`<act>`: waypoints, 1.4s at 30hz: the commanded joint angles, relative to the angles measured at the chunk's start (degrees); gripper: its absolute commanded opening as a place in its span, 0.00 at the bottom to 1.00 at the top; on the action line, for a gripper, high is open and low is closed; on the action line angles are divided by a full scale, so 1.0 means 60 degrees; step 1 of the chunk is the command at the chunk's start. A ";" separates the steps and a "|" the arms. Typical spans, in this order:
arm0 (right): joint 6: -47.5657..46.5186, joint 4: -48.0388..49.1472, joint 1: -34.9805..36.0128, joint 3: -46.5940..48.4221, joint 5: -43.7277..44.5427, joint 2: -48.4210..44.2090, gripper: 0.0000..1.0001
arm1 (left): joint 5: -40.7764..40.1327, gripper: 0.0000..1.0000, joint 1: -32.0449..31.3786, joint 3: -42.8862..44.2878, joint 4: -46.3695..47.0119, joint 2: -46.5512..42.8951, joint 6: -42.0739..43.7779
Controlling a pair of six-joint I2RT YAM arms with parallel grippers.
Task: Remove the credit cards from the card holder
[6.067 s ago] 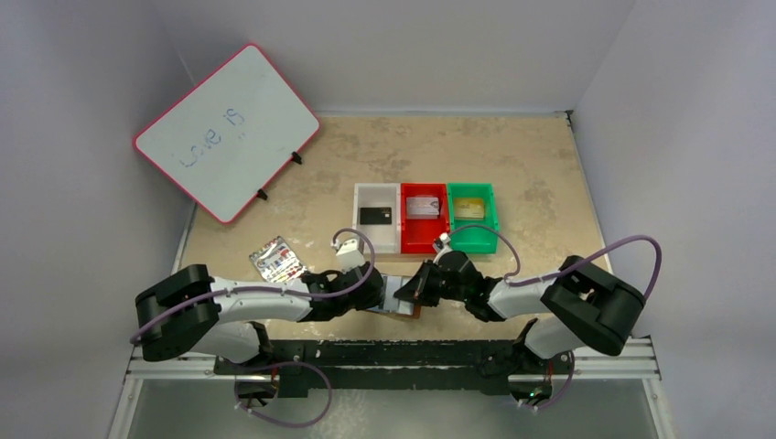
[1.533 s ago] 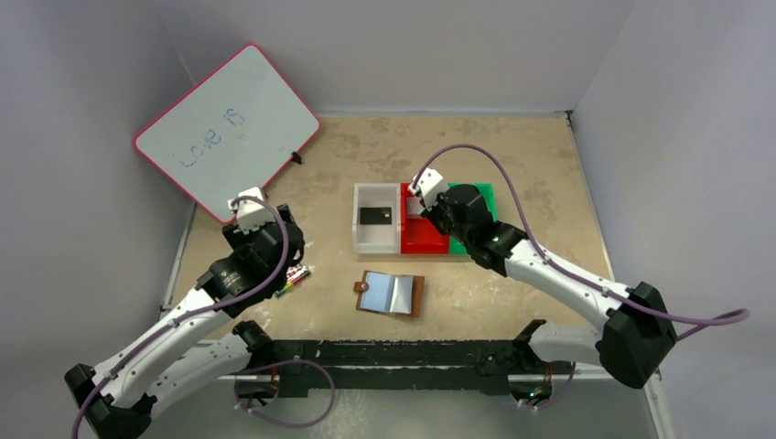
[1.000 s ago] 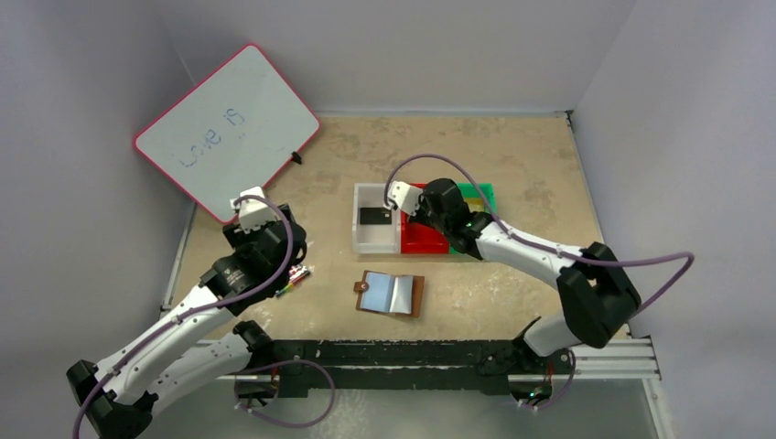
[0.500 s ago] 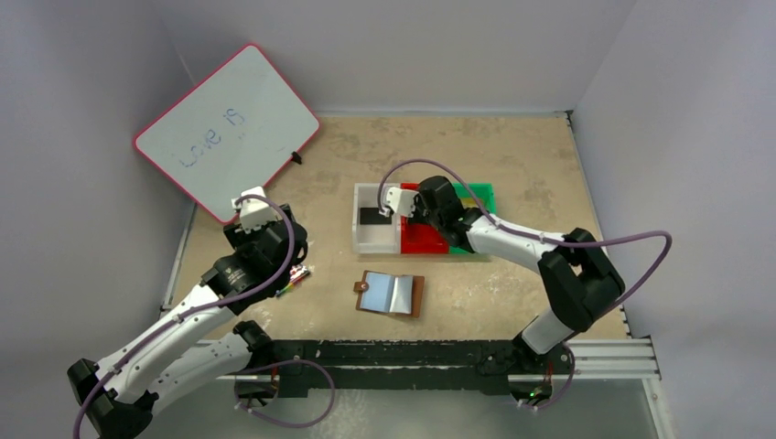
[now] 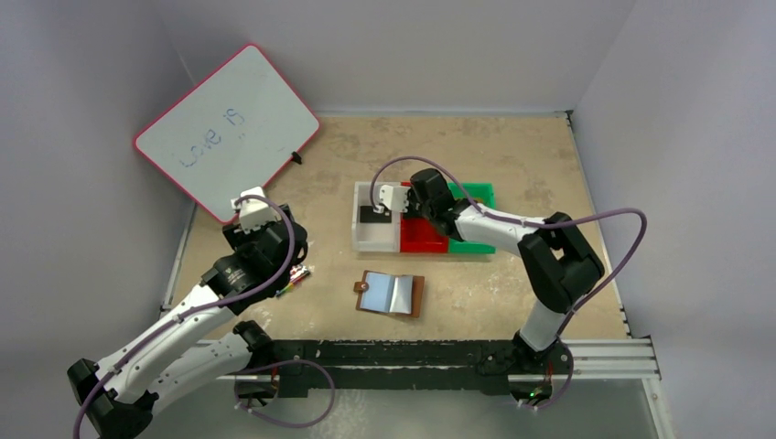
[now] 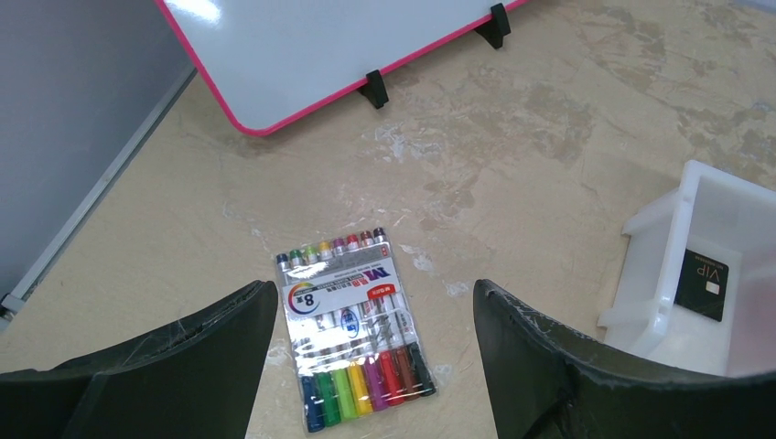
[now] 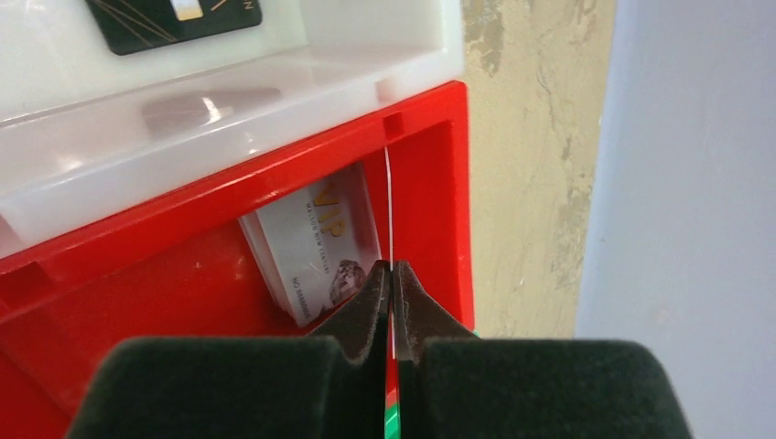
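Observation:
The brown card holder (image 5: 392,294) lies open on the table, its shiny sleeves facing up, with no gripper near it. My right gripper (image 7: 391,271) is shut on a thin credit card (image 7: 388,206), seen edge-on as a pale line, above the red bin (image 7: 137,302). A silvery card (image 7: 316,242) lies in that bin. A black card (image 7: 174,14) lies in the white bin (image 5: 375,240). My left gripper (image 6: 373,293) hangs open and holds nothing, above a pack of coloured markers (image 6: 352,343), far left of the card holder.
A green bin (image 5: 478,194) adjoins the red bin on the right, partly under my right arm. A pink-rimmed whiteboard (image 5: 224,128) leans at the back left. Grey walls close in the table at the back and both sides.
Six seconds ago both grippers were at the card holder. In the last second the right gripper has moved only slightly, over the red and white bins. The left arm is still.

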 commanded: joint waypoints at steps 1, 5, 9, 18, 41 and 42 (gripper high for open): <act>-0.0312 0.0310 -0.0079 0.0451 -0.0164 0.0050 0.00 | -0.0433 0.78 0.0060 0.0419 -0.0046 -0.0100 0.0154; -0.0423 0.0613 -0.0093 0.0375 0.0123 0.0183 0.01 | -0.0462 0.78 0.0060 0.0410 -0.0044 -0.0149 0.0162; -0.0215 0.0403 -0.0093 0.0480 0.0173 0.0293 0.01 | -0.0436 0.78 0.0061 0.0402 -0.0018 -0.0150 0.0176; 0.0089 0.0492 -0.0086 0.0367 0.0505 0.0416 0.05 | -0.0374 0.78 0.0064 0.0432 -0.0031 -0.0042 0.0235; 0.0752 0.0029 -0.0086 0.0588 0.0390 0.0176 0.27 | -0.0367 0.77 0.0060 0.0432 -0.0030 0.0015 0.0235; 0.0802 -0.0022 -0.0093 0.0610 0.0316 0.0150 0.28 | -0.0362 0.77 0.0063 0.0432 -0.0031 0.0009 0.0234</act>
